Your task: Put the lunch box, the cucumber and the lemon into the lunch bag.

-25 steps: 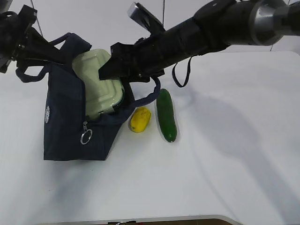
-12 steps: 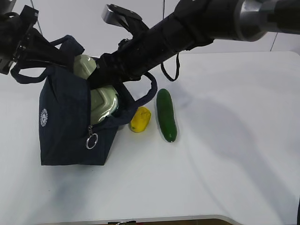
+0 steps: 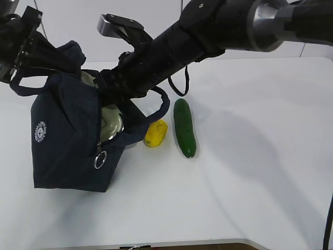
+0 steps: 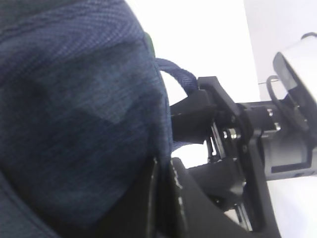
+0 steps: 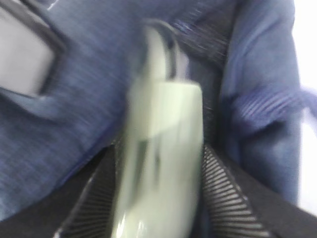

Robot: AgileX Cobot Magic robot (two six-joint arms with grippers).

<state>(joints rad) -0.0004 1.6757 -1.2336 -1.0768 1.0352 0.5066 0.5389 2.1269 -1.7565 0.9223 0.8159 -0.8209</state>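
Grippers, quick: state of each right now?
Left tool: closed on the lunch bag fabric.
Right tool: closed on the lunch box, inside the bag's mouth.

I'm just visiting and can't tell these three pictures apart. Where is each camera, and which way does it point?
Exterior view: raised in front of the table, slanting down at the bag, lemon and cucumber; both arms show.
Left wrist view: on the left arm, pressed against the bag's fabric; its shut fingers and the right arm's wrist show.
Right wrist view: on the right arm, facing into the bag; its pads clamp the lunch box.
Shared: all see the bag.
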